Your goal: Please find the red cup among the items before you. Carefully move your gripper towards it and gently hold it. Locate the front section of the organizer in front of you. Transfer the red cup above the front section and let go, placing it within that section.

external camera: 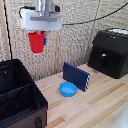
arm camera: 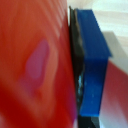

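The red cup (external camera: 35,42) hangs upright high above the table, held in my gripper (external camera: 37,36), which is shut on its rim. Only one blue fingertip (external camera: 44,39) shows beside the cup. In the wrist view the red cup (arm camera: 35,65) fills most of the picture, pressed against a blue finger pad (arm camera: 94,60). The black organizer (external camera: 20,107) lies open at the exterior view's lower left, with dividers forming compartments. Its front section (external camera: 17,107) is the nearest one. The cup is above and a little to the right of the organizer's far end.
A shallow blue bowl (external camera: 68,89) sits on the wooden table (external camera: 100,100). A dark blue flat box (external camera: 76,75) stands just behind it. A black boxy appliance (external camera: 111,52) with a front handle stands at the exterior view's right. A woven screen backs the scene.
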Motion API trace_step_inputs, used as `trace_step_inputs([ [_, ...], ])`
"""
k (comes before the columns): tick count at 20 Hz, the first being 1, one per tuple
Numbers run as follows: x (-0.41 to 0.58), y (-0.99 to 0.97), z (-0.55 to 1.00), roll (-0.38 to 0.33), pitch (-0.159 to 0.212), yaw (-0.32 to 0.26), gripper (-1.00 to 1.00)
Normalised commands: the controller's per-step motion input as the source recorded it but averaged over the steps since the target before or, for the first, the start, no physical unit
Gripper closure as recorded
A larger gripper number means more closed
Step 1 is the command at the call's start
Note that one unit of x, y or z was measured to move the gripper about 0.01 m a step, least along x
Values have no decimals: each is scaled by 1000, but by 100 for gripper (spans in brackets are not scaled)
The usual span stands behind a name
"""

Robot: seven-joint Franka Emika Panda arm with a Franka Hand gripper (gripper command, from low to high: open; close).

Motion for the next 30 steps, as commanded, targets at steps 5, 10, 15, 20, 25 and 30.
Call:
trace_step_inputs([
  [5, -223, 894, -7, -48, 112, 0, 100],
  [10, -175, 881, -226, -81, 90, 0, 100],
  [15, -87, 765, -486, -108, 44, 0, 100],
  [20, 0, 506, -564, -114, -1, 0, 100],
  [25, 35, 305, -559, -176, -89, 35, 100],
  [30, 20, 251, -303, -182, -153, 64, -100],
])
